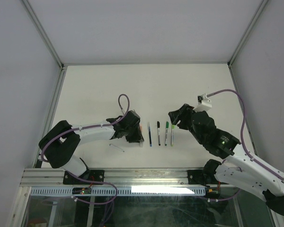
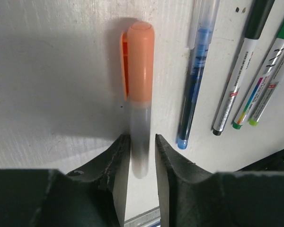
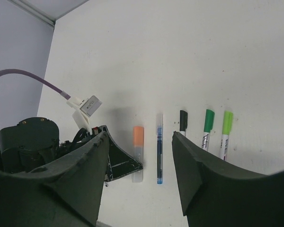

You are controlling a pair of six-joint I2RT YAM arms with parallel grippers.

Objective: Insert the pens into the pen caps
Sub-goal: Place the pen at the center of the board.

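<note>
Tabletop bears orange-capped pen between jaws of left end effector.

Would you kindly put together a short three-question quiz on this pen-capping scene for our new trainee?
1. True or false: the fingers of the left hand stand on either side of the clear barrel of the orange-capped pen.
2. Choose one: the right hand is A) shut on a cap, B) open with nothing between its fingers, C) holding a pen.
3. Fill in: ___ pens lie side by side in a row on the table.

Key: 1 true; 2 B; 3 five.
</note>
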